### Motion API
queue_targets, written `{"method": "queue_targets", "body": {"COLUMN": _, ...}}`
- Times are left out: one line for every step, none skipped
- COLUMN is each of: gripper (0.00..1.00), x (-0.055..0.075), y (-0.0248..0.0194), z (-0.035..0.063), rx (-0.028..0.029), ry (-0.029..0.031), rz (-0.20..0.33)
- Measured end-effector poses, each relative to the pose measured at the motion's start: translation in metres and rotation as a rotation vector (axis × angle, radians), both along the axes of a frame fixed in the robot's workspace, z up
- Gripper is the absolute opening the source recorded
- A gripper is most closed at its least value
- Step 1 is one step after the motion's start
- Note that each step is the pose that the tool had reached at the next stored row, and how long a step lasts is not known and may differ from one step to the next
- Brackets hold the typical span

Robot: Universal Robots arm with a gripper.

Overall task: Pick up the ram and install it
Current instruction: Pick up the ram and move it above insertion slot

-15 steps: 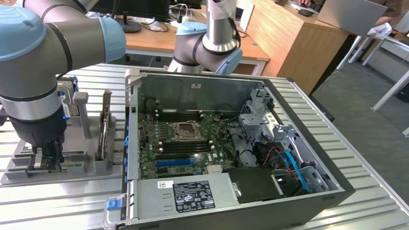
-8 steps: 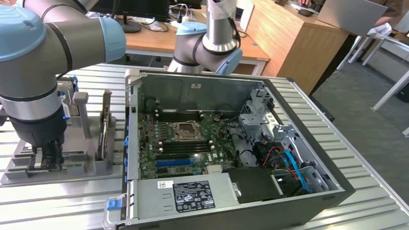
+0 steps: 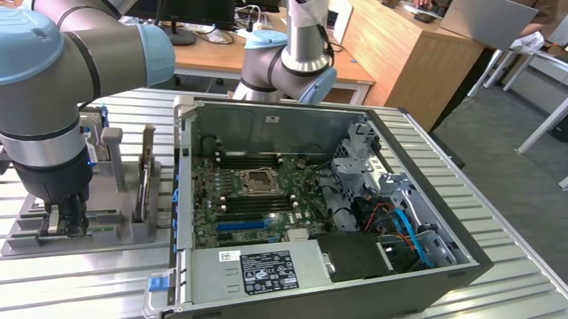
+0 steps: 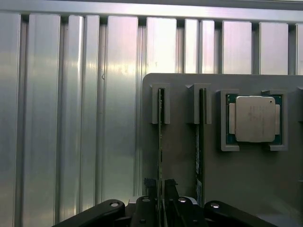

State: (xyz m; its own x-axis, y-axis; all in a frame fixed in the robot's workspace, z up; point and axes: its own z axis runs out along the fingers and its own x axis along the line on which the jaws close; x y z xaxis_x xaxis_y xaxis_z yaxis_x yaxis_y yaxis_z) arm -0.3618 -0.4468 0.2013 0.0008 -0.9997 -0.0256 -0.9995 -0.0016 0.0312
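Ram [image 4: 160,132] stands on its thin edge in the grey holder [image 4: 246,179], in the slot nearest the holder's outer edge, one end tucked into a small grey bracket. Gripper [image 4: 160,182] sits right over it, and the two dark fingers [image 4: 150,185] straddle the stick, one on each face. Jaws are partly open, with a sliver of gap showing on either side of the board, so nothing is pinched and nothing is lifted.

Just beside it, one slot further in from that edge, the second stick [image 4: 200,127] stands the same way in a bracket of its own. Next along the holder, the square silver processor [image 4: 255,118] lies flat in its pocket, well apart from the fingers.

Holder rests on the ribbed metal table [image 4: 71,118], towards the table's edge on the exterior view's left, and the arm [image 3: 53,100] drops straight down onto it.

Over on the exterior view's right of the holder, the open computer case [image 3: 417,143] lies on its side across the middle of the table. Inside, the green motherboard [image 3: 213,199] faces up, its square processor socket [image 3: 263,181] bare, with the power supply [image 3: 257,269] and its dark label along the case's near edge.
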Motion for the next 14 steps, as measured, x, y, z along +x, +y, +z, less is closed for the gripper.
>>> {"method": "queue_targets", "body": {"gripper": 0.20, "x": 0.0000, "y": 0.0000, "z": 0.0000, "rx": 0.0001, "ry": 0.0000, "rz": 0.000}}
{"method": "queue_targets", "body": {"gripper": 0.13, "x": 0.0000, "y": 0.0000, "z": 0.0000, "rx": 0.0001, "ry": 0.0001, "rz": 0.000}}
{"method": "queue_targets", "body": {"gripper": 0.11, "x": 0.0000, "y": 0.0000, "z": 0.0000, "rx": 0.0000, "ry": 0.0000, "rz": 0.000}}
{"method": "queue_targets", "body": {"gripper": 0.11, "x": 0.0000, "y": 0.0000, "z": 0.0000, "rx": 0.0001, "ry": 0.0000, "rz": 0.000}}
{"method": "queue_targets", "body": {"gripper": 0.11, "x": 0.0000, "y": 0.0000, "z": 0.0000, "rx": 0.0000, "ry": 0.0000, "rz": 0.000}}
{"method": "queue_targets", "body": {"gripper": 0.11, "x": 0.0000, "y": 0.0000, "z": 0.0000, "rx": 0.0000, "ry": 0.0000, "rz": 0.000}}
{"method": "queue_targets", "body": {"gripper": 0.11, "x": 0.0000, "y": 0.0000, "z": 0.0000, "rx": 0.0000, "ry": 0.0000, "rz": 0.000}}
{"method": "queue_targets", "body": {"gripper": 0.11, "x": 0.0000, "y": 0.0000, "z": 0.0000, "rx": 0.0000, "ry": 0.0000, "rz": 0.000}}
{"method": "queue_targets", "body": {"gripper": 0.11, "x": 0.0000, "y": 0.0000, "z": 0.0000, "rx": 0.0002, "ry": 0.0000, "rz": 0.000}}
{"method": "queue_targets", "body": {"gripper": 0.11, "x": 0.0000, "y": 0.0000, "z": 0.0000, "rx": 0.0007, "ry": 0.0000, "rz": 0.000}}
{"method": "queue_targets", "body": {"gripper": 0.11, "x": 0.0000, "y": 0.0000, "z": 0.0000, "rx": 0.0015, "ry": 0.0001, "rz": 0.000}}
{"method": "queue_targets", "body": {"gripper": 0.11, "x": 0.0000, "y": -0.0001, "z": 0.0001, "rx": 0.0023, "ry": 0.0002, "rz": 0.000}}
{"method": "queue_targets", "body": {"gripper": 0.11, "x": 0.0000, "y": -0.0001, "z": 0.0000, "rx": 0.0030, "ry": 0.0001, "rz": 0.000}}
{"method": "queue_targets", "body": {"gripper": 0.11, "x": 0.0000, "y": -0.0002, "z": 0.0000, "rx": 0.0038, "ry": 0.0001, "rz": 0.000}}
